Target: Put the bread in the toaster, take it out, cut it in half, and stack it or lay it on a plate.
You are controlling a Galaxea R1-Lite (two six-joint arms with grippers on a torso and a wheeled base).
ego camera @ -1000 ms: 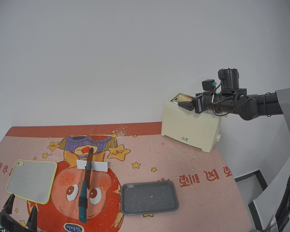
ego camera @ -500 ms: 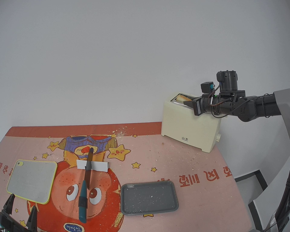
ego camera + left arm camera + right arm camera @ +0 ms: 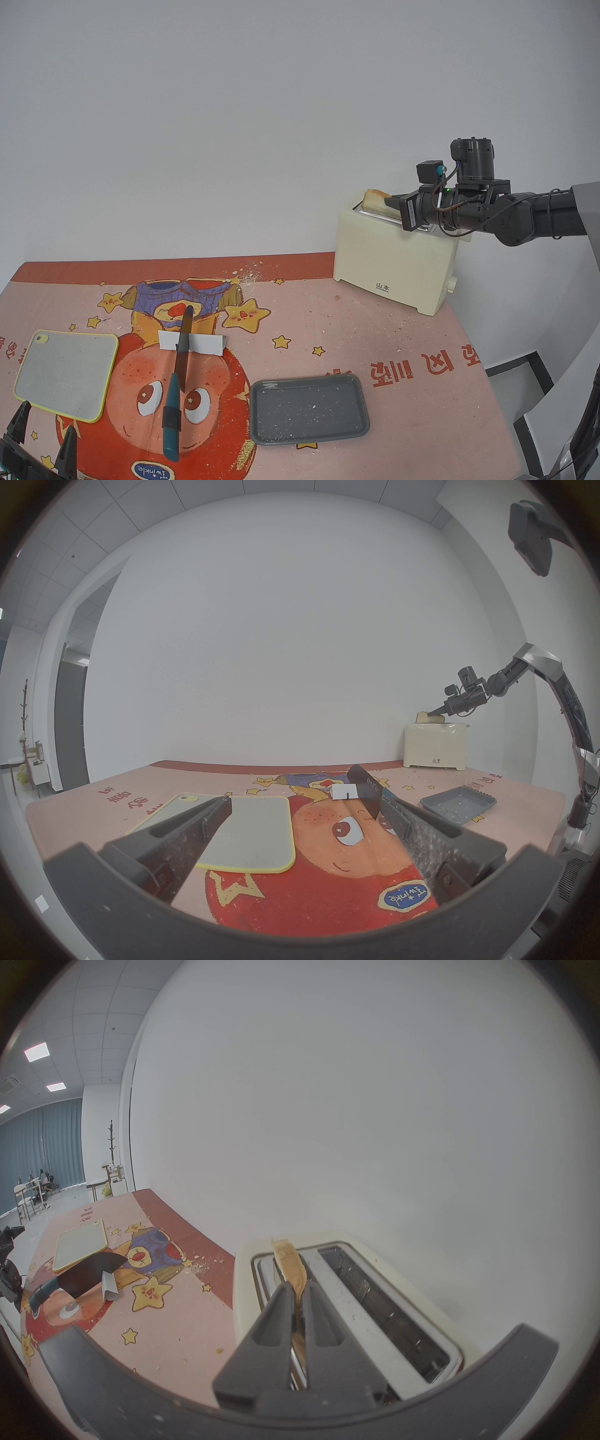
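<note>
A cream toaster (image 3: 390,265) stands at the table's far right corner. A slice of bread (image 3: 377,200) sticks up out of its near slot. My right gripper (image 3: 394,203) is shut on that slice from the right, just above the toaster top. In the right wrist view the two fingers (image 3: 322,1316) clamp the thin edge of the bread (image 3: 289,1266) over the slot of the toaster (image 3: 250,1285). My left gripper (image 3: 45,431) stands open at the front left edge, near the cutting board (image 3: 65,373), with nothing between its fingers (image 3: 187,830).
A knife (image 3: 177,387) with a teal handle lies across a small white holder (image 3: 190,342) on the mat's middle. A grey tray (image 3: 309,409) sits at the front centre. Crumbs are scattered near the toaster. The table edge drops off right of the toaster.
My right gripper has closed on the bread and risen slightly. The slice now stands higher out of the toaster slot. The left arm has not moved.
</note>
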